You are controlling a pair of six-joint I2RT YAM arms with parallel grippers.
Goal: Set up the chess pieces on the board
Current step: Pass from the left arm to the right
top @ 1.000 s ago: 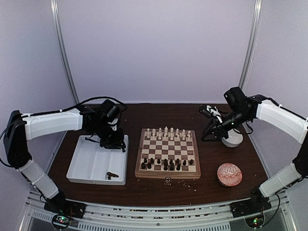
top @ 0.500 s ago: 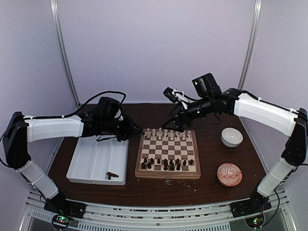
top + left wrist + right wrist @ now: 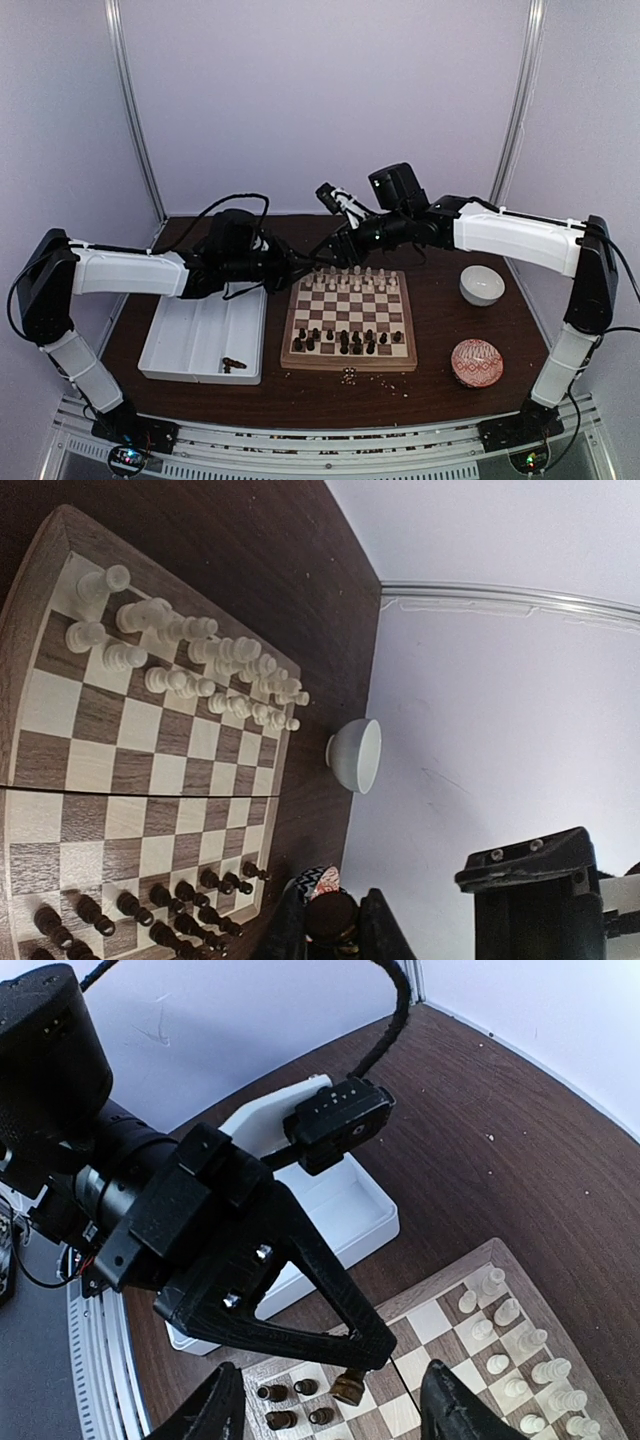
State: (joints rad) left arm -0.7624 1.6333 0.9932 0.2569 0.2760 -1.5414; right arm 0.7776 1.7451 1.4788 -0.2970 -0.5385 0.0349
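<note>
The board (image 3: pixel 350 312) lies mid-table, cream chess pieces (image 3: pixel 350 275) along its far rows and dark chess pieces (image 3: pixel 345 342) along its near rows. Over the far-left corner my left gripper (image 3: pixel 300 264) is shut on a dark brown piece (image 3: pixel 332 920), which hangs below the left fingers (image 3: pixel 372 1345) in the right wrist view (image 3: pixel 349 1388). My right gripper (image 3: pixel 336 248) hovers close beside it, open, its jaws (image 3: pixel 338 1408) wide on either side of that dark piece without touching it. Two dark pieces (image 3: pixel 233 364) lie in the tray.
A white divided tray (image 3: pixel 190 335) sits left of the board. A white bowl (image 3: pixel 482 285) and a red patterned bowl (image 3: pixel 476 362) stand to its right. Pale crumbs (image 3: pixel 350 375) lie in front of the board. The two arms nearly meet over the board's far-left corner.
My right arm swung left from the board's right side to its far-left corner and opened wider. My left arm moved right from the tray to the same corner, still gripping the dark piece.
</note>
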